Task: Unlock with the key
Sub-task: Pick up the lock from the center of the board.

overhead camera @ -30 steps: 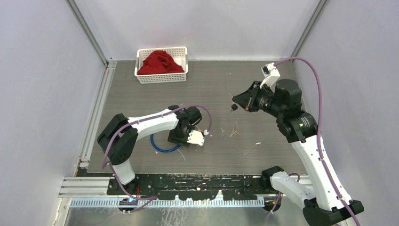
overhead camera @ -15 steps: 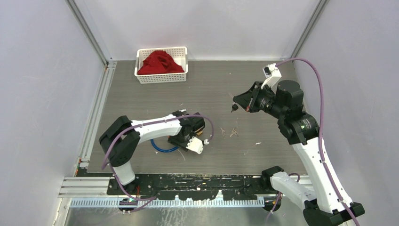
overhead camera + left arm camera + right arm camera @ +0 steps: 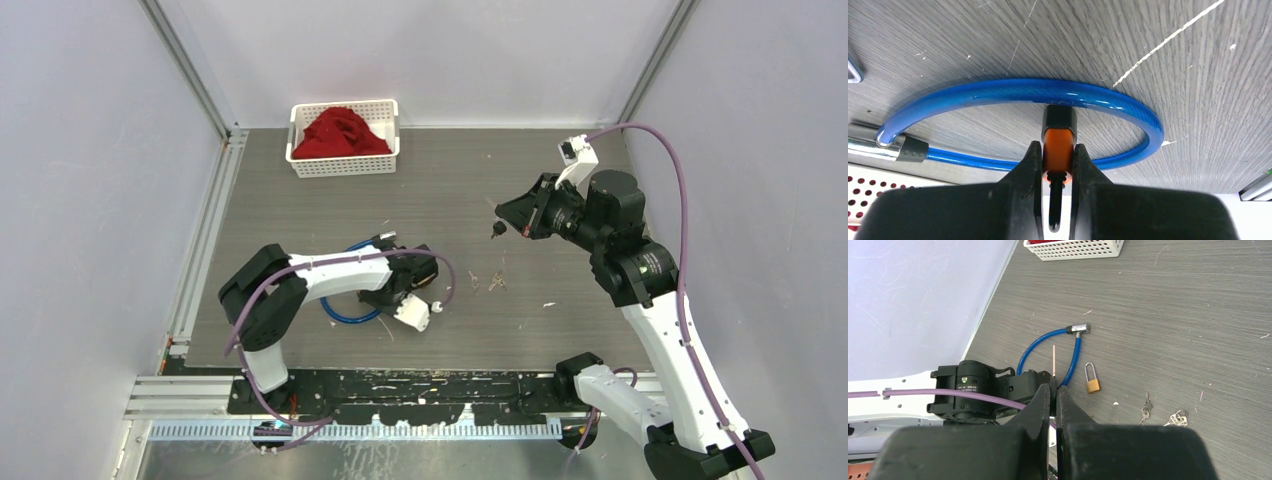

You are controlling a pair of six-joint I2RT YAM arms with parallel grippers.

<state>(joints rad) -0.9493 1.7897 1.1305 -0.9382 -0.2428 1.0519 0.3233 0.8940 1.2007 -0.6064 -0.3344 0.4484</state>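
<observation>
Key (image 3: 1053,357): pinched tight in the right gripper (image 3: 1053,386), its thin blade sticking out. It was up in the air, well to the right of the lock.
Lock (image 3: 1048,90): a blue cable loop, flat on the table (image 3: 560,170).
Left gripper (image 3: 1056,148): down inside the loop, squeezed on an orange piece (image 3: 1058,140) whose black tip touched the cable.
Padlock (image 3: 1092,384): small and gold, just beside the lock.
Spare keys (image 3: 1178,418): on the table, past the padlock.
Basket (image 3: 300,165): white, holding a red cloth (image 3: 340,133), far behind the lock.
</observation>
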